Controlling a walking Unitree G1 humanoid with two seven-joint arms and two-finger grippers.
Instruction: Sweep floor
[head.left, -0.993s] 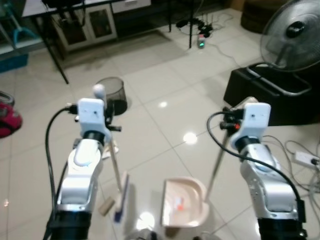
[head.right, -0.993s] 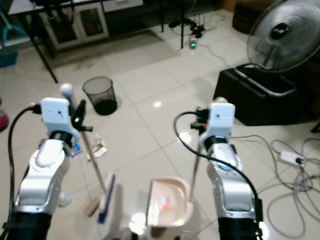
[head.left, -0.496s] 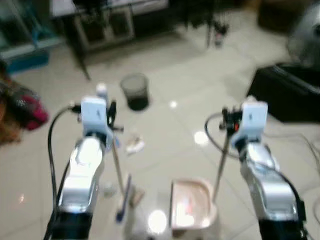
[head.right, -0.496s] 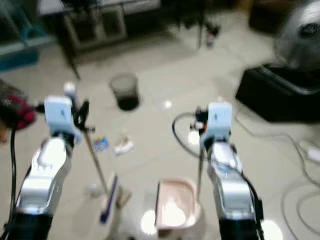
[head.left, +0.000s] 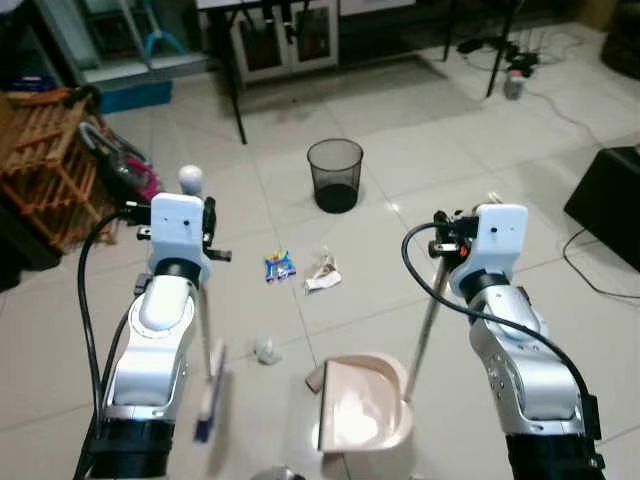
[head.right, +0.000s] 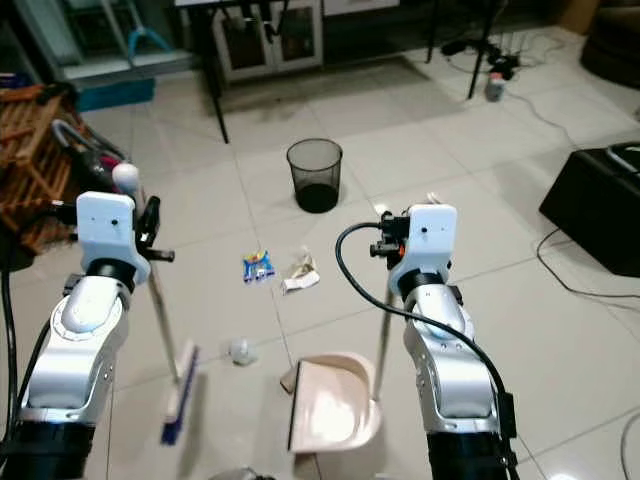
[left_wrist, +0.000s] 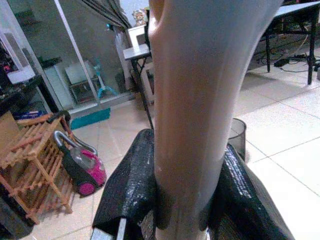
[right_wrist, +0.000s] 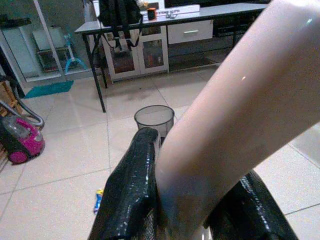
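Observation:
My left gripper (left_wrist: 182, 200) is shut on the pale handle of a broom (head.left: 201, 322), whose blue brush head (head.left: 210, 405) rests on the tiles by my left side. Shut on the long handle (head.left: 428, 320) of a beige dustpan (head.left: 360, 415), my right gripper (right_wrist: 195, 205) keeps the pan flat on the floor just before me. Litter lies ahead on the tiles: a blue wrapper (head.left: 279, 266), crumpled paper (head.left: 322, 275), a small grey ball (head.left: 265, 349) and a brown scrap (head.left: 314, 379) at the pan's edge.
A black mesh bin (head.left: 335, 174) stands farther ahead. At the left are a wooden rack (head.left: 45, 160) and a pink vacuum cleaner (head.left: 130, 172). A black box (head.left: 610, 200) sits at the right, with a cable on the floor. A table with cabinets (head.left: 270, 40) lines the back.
The camera has swung, so the bin and the litter now lie straight ahead and the fan is out of view. The broom head has shifted left, away from the dustpan. Both grips are unchanged.

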